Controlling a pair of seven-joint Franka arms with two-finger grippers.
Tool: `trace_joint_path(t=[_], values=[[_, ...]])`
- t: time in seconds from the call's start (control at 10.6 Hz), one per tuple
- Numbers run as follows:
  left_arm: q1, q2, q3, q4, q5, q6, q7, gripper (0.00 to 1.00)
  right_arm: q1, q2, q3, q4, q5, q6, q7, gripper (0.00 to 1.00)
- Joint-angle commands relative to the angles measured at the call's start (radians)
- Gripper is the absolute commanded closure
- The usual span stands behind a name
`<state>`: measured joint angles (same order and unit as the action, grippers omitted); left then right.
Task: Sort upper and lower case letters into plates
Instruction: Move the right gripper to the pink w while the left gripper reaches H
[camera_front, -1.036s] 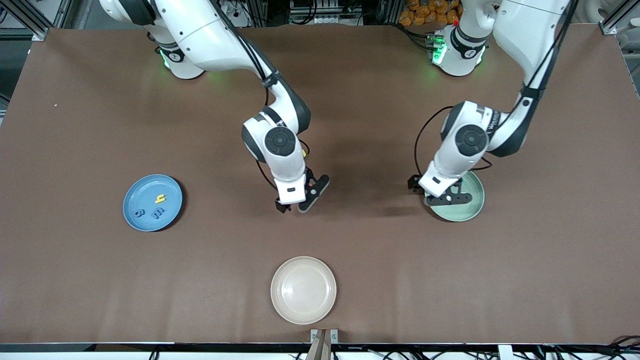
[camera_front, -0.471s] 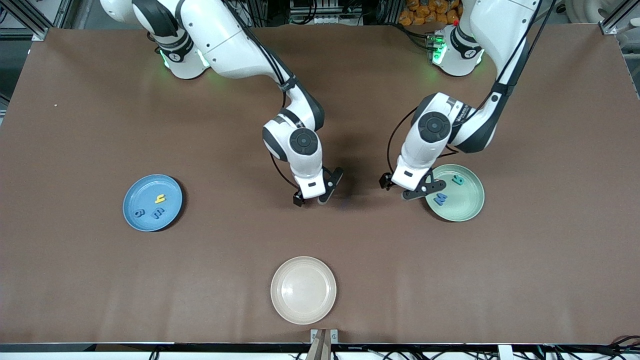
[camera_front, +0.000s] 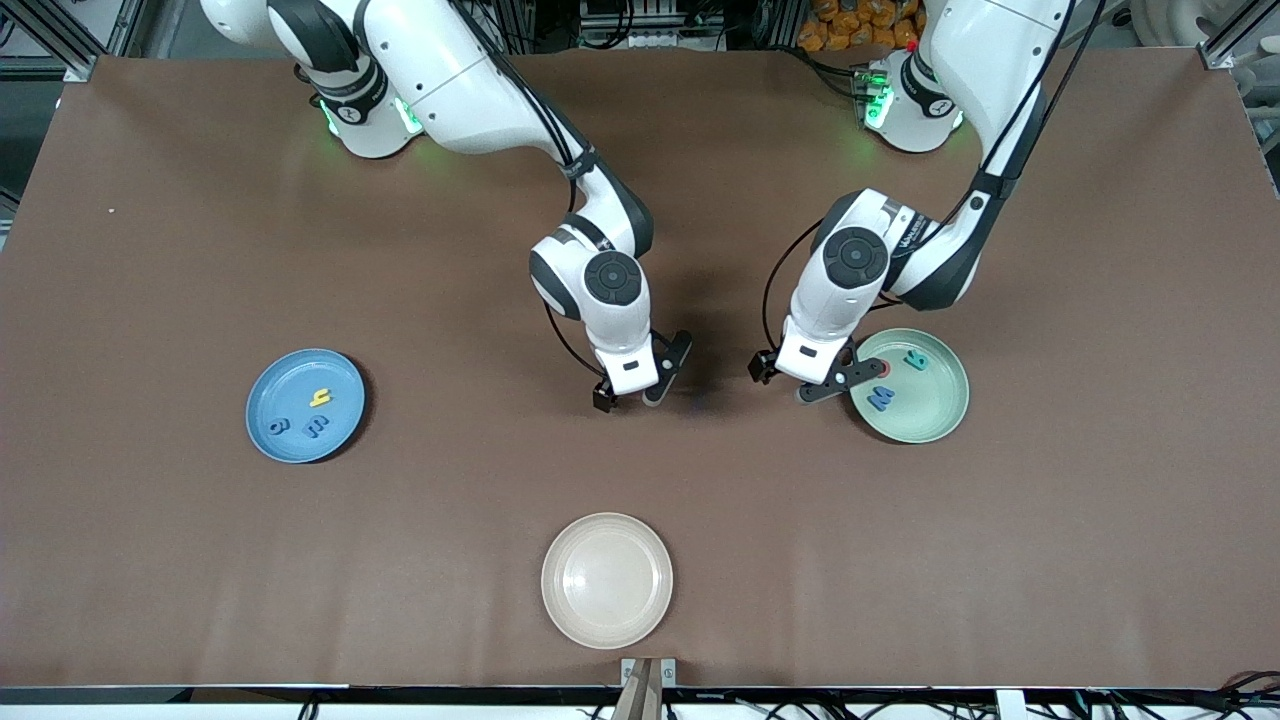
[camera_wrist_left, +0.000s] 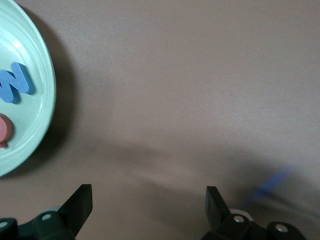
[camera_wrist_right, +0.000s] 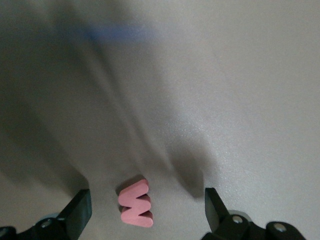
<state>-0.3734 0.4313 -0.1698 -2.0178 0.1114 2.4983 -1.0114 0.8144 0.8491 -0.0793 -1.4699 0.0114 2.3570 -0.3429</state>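
Observation:
The light blue plate (camera_front: 290, 375) holds a yellow letter (camera_front: 320, 398) and two blue letters (camera_front: 279, 427). The mint green plate (camera_front: 945, 415) holds a blue W (camera_front: 880, 398), a teal letter (camera_front: 914, 360) and a red letter (camera_front: 884, 372). My right gripper (camera_front: 628, 398) is open low over the table's middle. In the right wrist view (camera_wrist_right: 146, 210) a pink-red W (camera_wrist_right: 136, 204) lies between its fingers. My left gripper (camera_front: 785, 385) is open and empty beside the mint plate (camera_wrist_left: 30, 100). A blurred blue shape (camera_wrist_left: 270, 182) lies between the grippers.
A cream-beige plate (camera_front: 607, 580) sits empty near the table's front edge, nearer to the camera than both grippers. The brown table (camera_front: 200, 560) stretches wide around the plates.
Both grippers moved toward each other over the table's middle. The left gripper came off the mint plate, uncovering its letters. The right gripper moved toward the left arm's end and lower.

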Motion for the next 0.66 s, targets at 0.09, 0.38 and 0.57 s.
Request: trace_joint_path(t=[0.09,0.38,0.57], values=[[0.001,0.017,-0.028,0.031,0.002,-0.001,-0.087,0.0,-0.003,0.004,-0.004,0.011,-0.011,-0.012,-0.021,0.0],[-0.019,0.035,-0.028,0.048,0.002,-0.001,-0.118,0.0,-0.001,0.007,-0.004,0.008,-0.013,-0.016,-0.021,0.0],[-0.063,0.085,-0.027,0.105,0.004,-0.001,-0.247,0.0,0.0,0.01,-0.004,0.008,-0.013,-0.01,-0.021,0.0]])
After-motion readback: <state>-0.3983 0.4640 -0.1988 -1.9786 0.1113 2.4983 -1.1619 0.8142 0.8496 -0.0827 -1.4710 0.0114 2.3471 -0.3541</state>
